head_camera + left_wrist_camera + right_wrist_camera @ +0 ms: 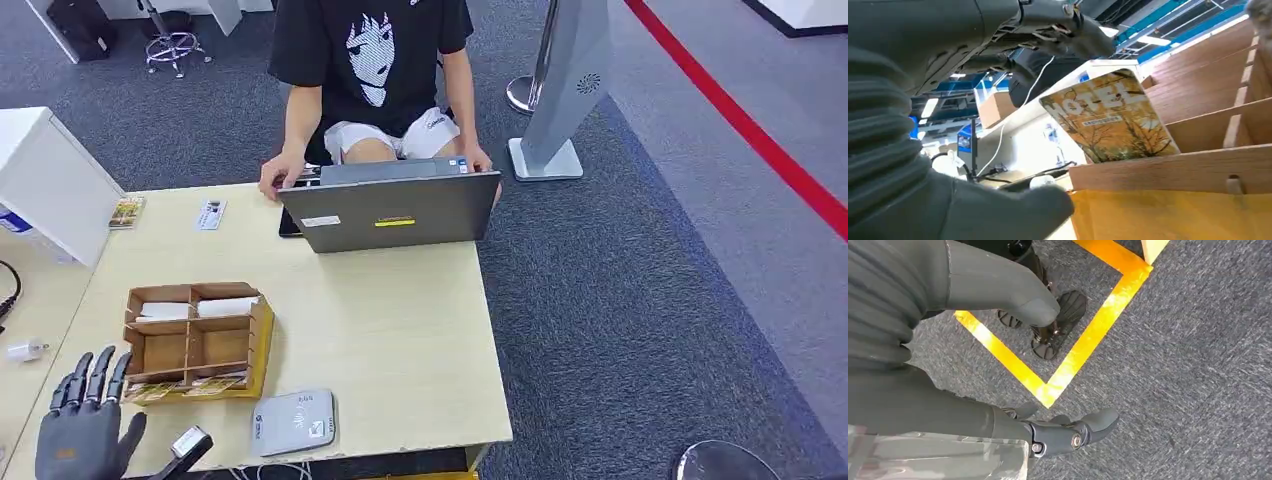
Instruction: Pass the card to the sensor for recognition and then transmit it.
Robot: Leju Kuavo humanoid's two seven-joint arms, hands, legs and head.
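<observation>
The left hand (85,425), fingers spread and holding nothing, hovers just beside the wooden organizer (198,341); it seems to be reaching, and next must pinch the upright hotel card (1110,117).

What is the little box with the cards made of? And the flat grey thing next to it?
The card organizer looks like thin wood or plywood: matte brown, with grain lines and slotted dividers seen up close in the left wrist view. The hotel card standing in it looks glossy, probably plastic or coated paper with a printed picture. The grey sensor pad seems smooth matte plastic with rounded corners.
</observation>
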